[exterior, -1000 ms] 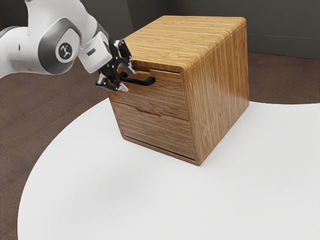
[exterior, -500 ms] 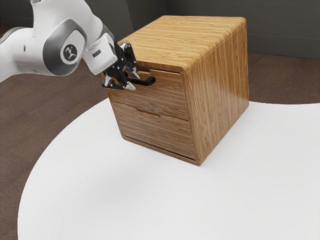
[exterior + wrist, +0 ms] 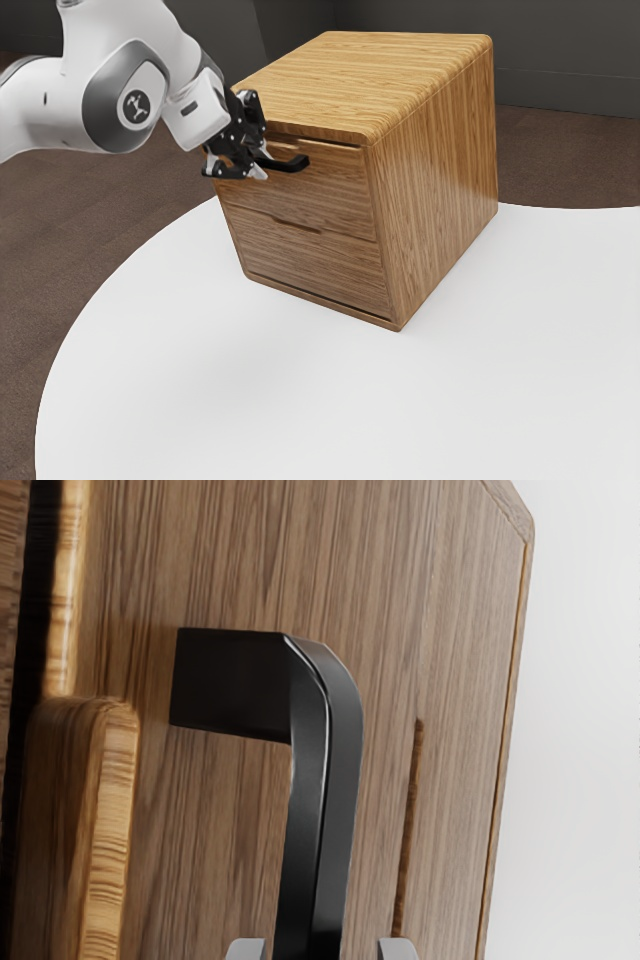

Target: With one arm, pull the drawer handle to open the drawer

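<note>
Drawer [image 3: 320,190] shut; handle [image 3: 320,780] sits btwn my jaws, gripper [image 3: 252,160] not yet closed on it. I'd close, then pull straight back, square to front, no twist, grip firm.

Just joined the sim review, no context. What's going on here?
The arm has its gripper at the black handle of the wooden cabinet's top drawer. The drawer looks flush with the cabinet front, so not yet pulled. The cabinet stands on a white table.
</note>
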